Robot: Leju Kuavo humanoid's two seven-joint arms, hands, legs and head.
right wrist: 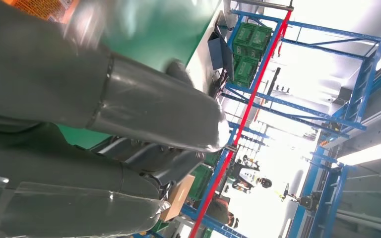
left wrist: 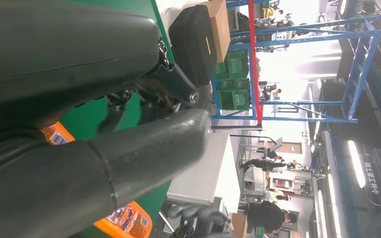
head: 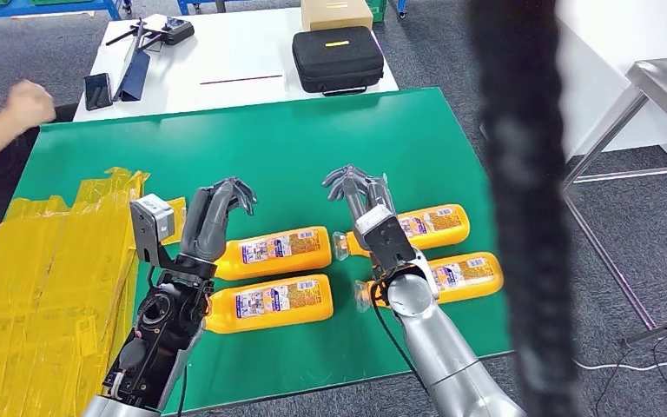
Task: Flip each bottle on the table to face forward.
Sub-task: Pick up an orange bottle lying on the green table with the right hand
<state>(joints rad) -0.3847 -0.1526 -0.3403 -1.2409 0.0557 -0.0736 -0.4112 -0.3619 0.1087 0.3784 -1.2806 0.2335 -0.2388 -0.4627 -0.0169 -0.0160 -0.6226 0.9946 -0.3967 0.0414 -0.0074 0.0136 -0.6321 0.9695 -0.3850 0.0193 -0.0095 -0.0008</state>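
Four orange plastic bottles lie on their sides on the flat green surface [head: 313,139], labels up: far-left bottle [head: 274,252], near-left bottle [head: 269,302], far-right bottle [head: 417,228], near-right bottle [head: 460,276]. All are glossy, oblong, with printed labels. Left hand [head: 213,217] is raised above the neck end of the far-left bottle, dark fingers [head: 234,193] curled inward, grasping nothing. Right hand [head: 363,193] hovers just beside the far-right bottle's cap end, fingers [head: 347,181] bent and clenched loosely on nothing. Silver arms rise from the near edge. Crinkly yellow plastic sheets [head: 43,287] are piled at left. A black zip case [head: 337,59] sits on the white table beyond.
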